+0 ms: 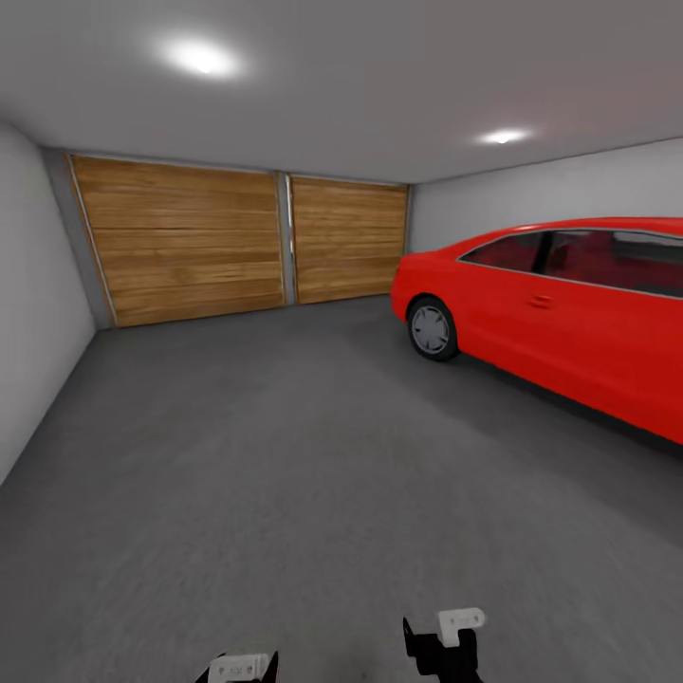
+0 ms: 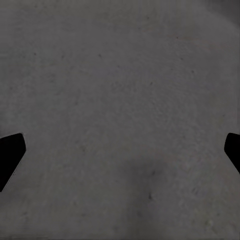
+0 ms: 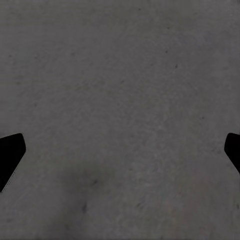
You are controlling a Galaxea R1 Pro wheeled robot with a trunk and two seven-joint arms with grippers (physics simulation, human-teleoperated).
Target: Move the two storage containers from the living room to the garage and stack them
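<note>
With both sets of fingers spread wide over bare concrete: garage reached, nothing carried.

Left fingers (image 2: 11, 159) parted to the edges of the left wrist view, nothing between them but rough grey floor (image 2: 120, 100); right fingers (image 3: 11, 159) parted the same way above the same concrete. Further out in the head view, left gripper (image 1: 242, 670) and right gripper (image 1: 446, 645) held low at the bottom edge, open floor ahead, red car (image 1: 569, 313) to the right, wooden-slat door (image 1: 190, 242) on the far wall. No storage container to be seen, so no telling where either lies relative to the fingers. Probably a transit step: best done by steering well wide of the car and keeping the arms tucked.
</note>
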